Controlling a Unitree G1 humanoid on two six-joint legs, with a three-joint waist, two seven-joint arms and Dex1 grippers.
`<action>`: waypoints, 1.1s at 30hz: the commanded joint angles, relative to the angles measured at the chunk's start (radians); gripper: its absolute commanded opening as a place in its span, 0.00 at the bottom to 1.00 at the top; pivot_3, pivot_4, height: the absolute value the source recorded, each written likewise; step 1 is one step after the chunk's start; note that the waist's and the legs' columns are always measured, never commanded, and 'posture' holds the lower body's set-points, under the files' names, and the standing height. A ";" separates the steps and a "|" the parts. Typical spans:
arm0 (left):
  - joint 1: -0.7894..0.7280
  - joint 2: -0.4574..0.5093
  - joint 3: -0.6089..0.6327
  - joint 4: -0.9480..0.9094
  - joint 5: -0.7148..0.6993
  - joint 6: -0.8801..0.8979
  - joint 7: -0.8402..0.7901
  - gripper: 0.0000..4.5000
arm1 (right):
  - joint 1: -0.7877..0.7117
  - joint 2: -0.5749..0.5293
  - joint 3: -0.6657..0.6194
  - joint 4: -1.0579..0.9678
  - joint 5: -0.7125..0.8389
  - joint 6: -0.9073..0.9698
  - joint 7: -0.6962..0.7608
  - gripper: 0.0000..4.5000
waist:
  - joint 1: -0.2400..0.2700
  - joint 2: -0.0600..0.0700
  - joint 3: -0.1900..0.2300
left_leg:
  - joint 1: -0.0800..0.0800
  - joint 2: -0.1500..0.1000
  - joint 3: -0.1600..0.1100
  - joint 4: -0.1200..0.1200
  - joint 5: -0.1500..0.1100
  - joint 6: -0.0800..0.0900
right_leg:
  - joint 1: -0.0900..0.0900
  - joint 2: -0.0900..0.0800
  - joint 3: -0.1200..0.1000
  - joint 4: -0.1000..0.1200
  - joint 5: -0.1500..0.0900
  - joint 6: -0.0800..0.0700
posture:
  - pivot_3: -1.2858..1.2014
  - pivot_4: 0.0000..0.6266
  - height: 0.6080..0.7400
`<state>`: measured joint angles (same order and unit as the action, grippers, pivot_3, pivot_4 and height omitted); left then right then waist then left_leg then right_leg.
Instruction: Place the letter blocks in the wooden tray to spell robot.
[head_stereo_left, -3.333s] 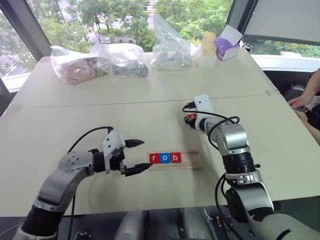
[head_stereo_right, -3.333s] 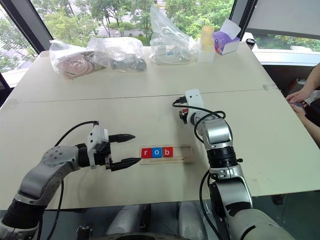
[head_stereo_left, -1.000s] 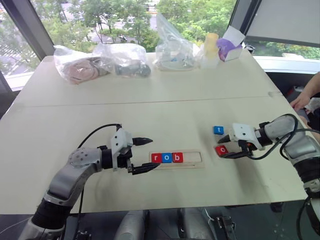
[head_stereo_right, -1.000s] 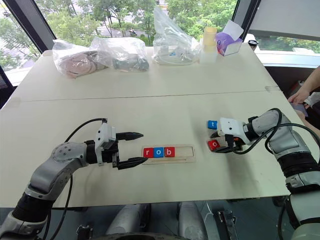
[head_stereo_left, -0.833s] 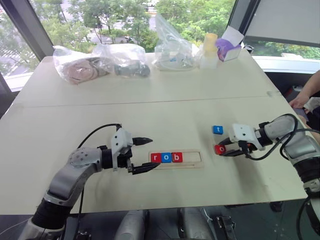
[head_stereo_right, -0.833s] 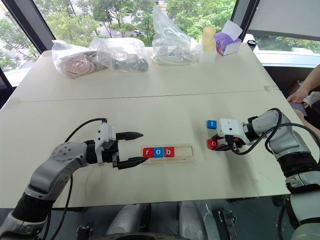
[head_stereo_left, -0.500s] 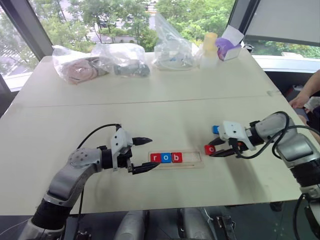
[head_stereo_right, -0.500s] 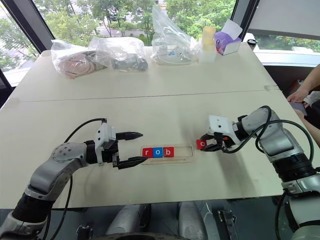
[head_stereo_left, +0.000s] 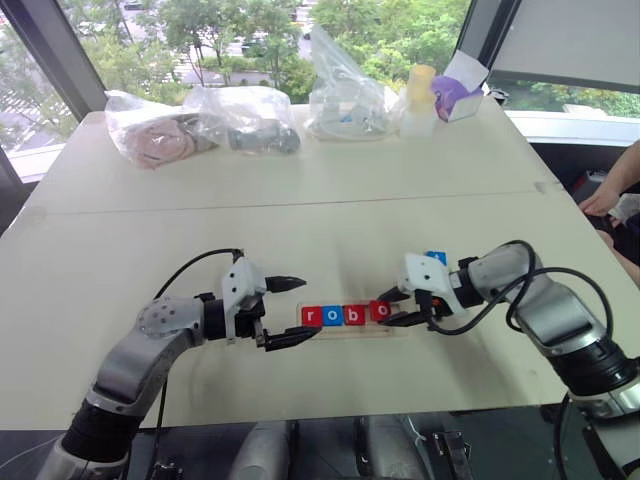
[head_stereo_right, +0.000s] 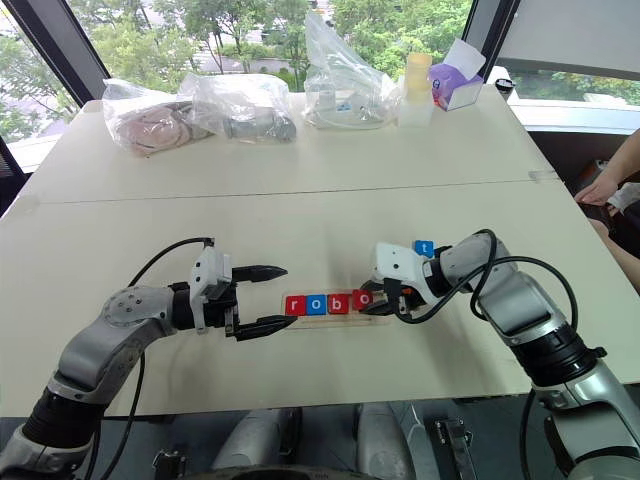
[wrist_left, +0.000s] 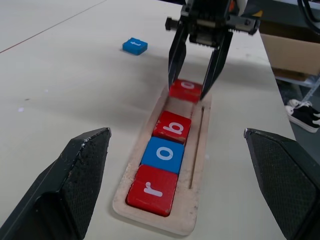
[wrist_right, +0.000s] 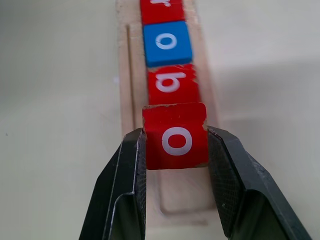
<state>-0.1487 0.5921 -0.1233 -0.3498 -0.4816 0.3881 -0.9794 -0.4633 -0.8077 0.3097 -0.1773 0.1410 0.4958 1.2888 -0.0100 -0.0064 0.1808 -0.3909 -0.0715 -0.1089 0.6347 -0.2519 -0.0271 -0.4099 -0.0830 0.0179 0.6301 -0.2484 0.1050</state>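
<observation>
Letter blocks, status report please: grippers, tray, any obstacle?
Left gripper open beside wooden tray. Right gripper shut on red o block, over the fourth slot. Tray holds r, o, b. Blue t block on table. Nothing blocking.

The wide pale beige surface (head_stereo_left: 300, 200) carries a long narrow pale wood tray (head_stereo_left: 395, 328) near its front edge. Just behind the tray's right end lies a small blue square letter block (head_stereo_right: 424, 247), flat on the surface. Far behind the tray, along the back edge, lie three crumpled clear plastic bags (head_stereo_left: 250, 118), a pale yellow bottle (head_stereo_left: 418, 98) and a purple box (head_stereo_left: 455, 92) to their right.
</observation>
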 joint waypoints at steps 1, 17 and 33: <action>-0.002 0.007 0.023 -0.034 -0.016 0.001 0.000 1.00 | 0.000 0.002 -0.002 -0.039 0.003 0.000 -0.015 0.25 | 0.000 0.000 0.000 | 0.000 0.000 0.000 0.000 0.000 0.000 | 0.000 0.000 0.000 0.000 0.000 0.000 | 0.52 0.24 1.00; 0.005 0.005 0.023 -0.039 -0.016 0.002 0.012 1.00 | -0.002 0.010 0.028 -0.028 -0.008 -0.013 -0.040 0.69 | 0.000 0.000 0.000 | 0.000 0.000 0.000 0.000 0.000 0.000 | 0.000 0.001 0.000 0.000 0.000 0.000 | 0.52 0.24 1.00; 0.004 -0.001 0.013 -0.037 -0.014 -0.001 0.020 1.00 | -0.039 0.030 0.013 0.036 -0.034 -0.066 -0.089 0.99 | 0.000 0.000 0.000 | 0.000 0.000 0.000 0.000 0.000 0.000 | 0.000 0.001 0.000 0.000 0.000 0.000 | 0.52 0.24 1.00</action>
<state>-0.1472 0.5918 -0.1237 -0.3545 -0.4837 0.3895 -0.9589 -0.4813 -0.7882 0.3401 -0.1479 0.1189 0.4597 1.2140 -0.0104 -0.0065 0.1808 -0.3908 -0.0715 -0.1090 0.6347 -0.2519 -0.0271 -0.4098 -0.0820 0.0178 0.6302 -0.2484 0.1051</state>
